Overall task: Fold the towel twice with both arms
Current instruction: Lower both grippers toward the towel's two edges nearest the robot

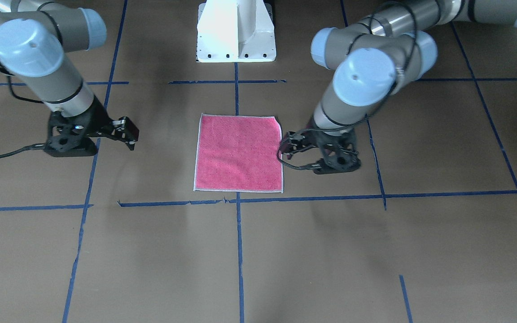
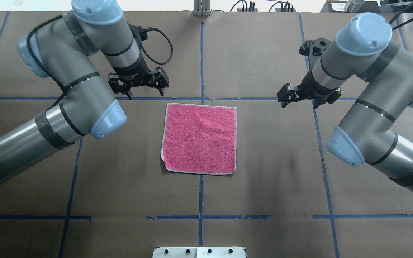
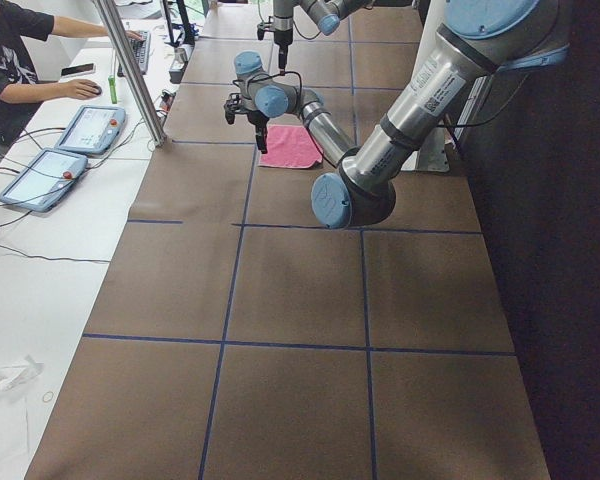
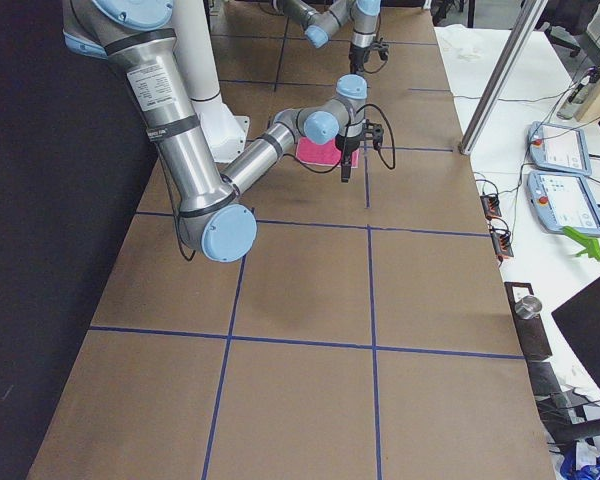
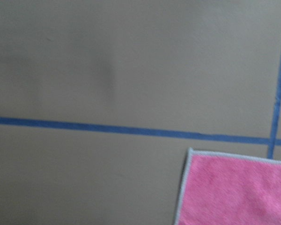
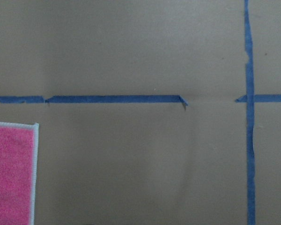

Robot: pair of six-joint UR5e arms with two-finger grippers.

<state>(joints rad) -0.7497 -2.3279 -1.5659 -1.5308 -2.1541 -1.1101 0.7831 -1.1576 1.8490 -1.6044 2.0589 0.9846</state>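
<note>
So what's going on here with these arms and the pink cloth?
The towel lies flat and unfolded on the table, pink side up; the folding is not yet begun. The left gripper hovers by its far left corner with fingers open. The right gripper, also open, hovers farther off to the right. Neither holds the towel.

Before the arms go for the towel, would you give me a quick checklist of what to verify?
1. The towel lies flat, pink face up, unfolded: ok.
2. All corners flat: not ok, the near corner on the robot's left curls slightly.
3. The left gripper is open and empty: ok.
4. The right gripper is open and empty: ok.
5. Grippers over the towel's corners: not ok, both stand off it, the right gripper farther.
6. Nothing lies on the towel: ok.
</note>
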